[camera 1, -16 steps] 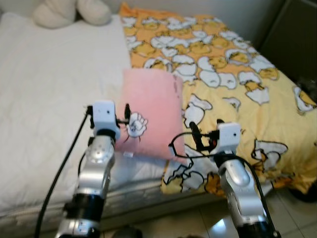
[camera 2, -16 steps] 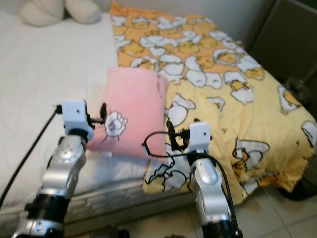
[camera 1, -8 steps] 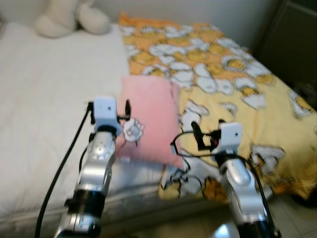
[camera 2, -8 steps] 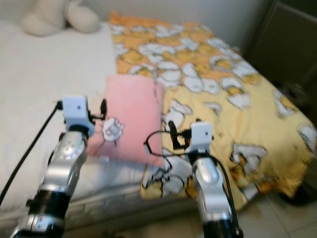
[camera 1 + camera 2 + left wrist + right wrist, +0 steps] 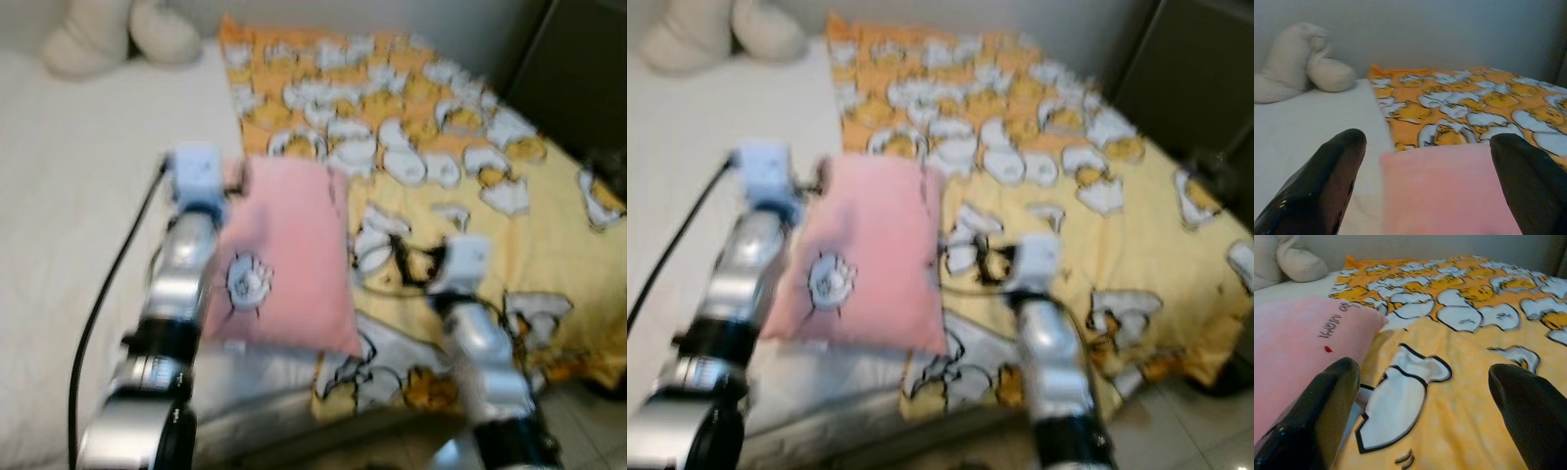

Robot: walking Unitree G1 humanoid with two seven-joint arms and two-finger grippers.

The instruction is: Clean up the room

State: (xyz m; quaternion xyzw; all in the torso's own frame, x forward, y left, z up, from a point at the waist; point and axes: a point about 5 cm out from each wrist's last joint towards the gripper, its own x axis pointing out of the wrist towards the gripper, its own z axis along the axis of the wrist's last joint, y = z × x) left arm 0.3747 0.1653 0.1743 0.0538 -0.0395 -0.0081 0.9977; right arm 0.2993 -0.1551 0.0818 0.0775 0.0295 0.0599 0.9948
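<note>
A pink pillow (image 5: 284,259) with a small cartoon print lies on the bed, across the line where the white sheet (image 5: 69,245) meets the yellow duck-print duvet (image 5: 470,166). My left gripper (image 5: 1427,142) is open just above the pillow's far left corner, one black finger (image 5: 1327,181) on each side of the pink fabric. My right gripper (image 5: 1422,369) is also open, low over the duvet to the right of the pillow, whose edge (image 5: 1298,347) lies beside one finger. The head views are blurred.
A cream plush toy (image 5: 118,34) sits at the head of the bed, far left. A dark cabinet (image 5: 578,69) stands to the right of the bed. Tiled floor (image 5: 588,431) lies beyond the bed's near right corner.
My left arm has stretched forward along the pillow's left side to its far corner. The right gripper now sits further from the pillow, over the duvet. The camera has shifted.
</note>
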